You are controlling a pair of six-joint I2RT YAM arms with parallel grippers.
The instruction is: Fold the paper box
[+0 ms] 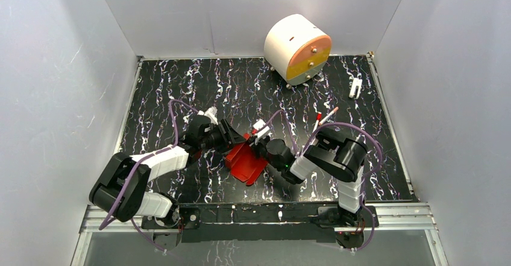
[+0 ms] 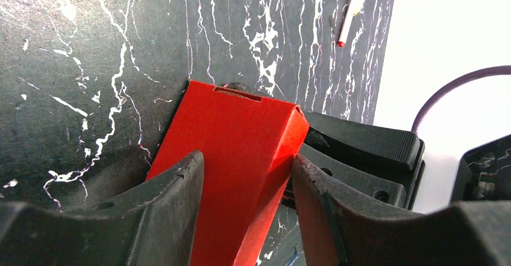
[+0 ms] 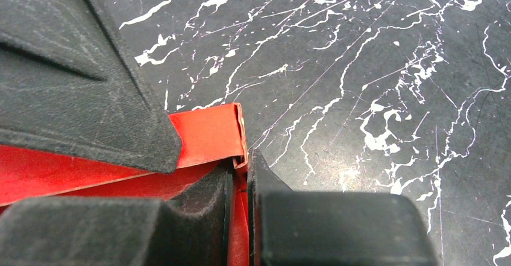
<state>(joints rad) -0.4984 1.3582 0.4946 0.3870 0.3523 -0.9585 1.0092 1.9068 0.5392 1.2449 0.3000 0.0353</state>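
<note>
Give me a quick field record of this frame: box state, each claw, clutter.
paper box: red, partly formed with folded-up side walls, near the front of the table between the two arms
left claw: jaws straddle the box, close against its two sides; firm grip unclear
right claw: shut on a thin wall of the box at a corner
clutter: white-and-orange drum at back right; red-capped pens beyond the right arm

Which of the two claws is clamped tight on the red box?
The right gripper: it pinches a thin edge of the box. The left gripper only straddles the box, jaws apart.
</note>
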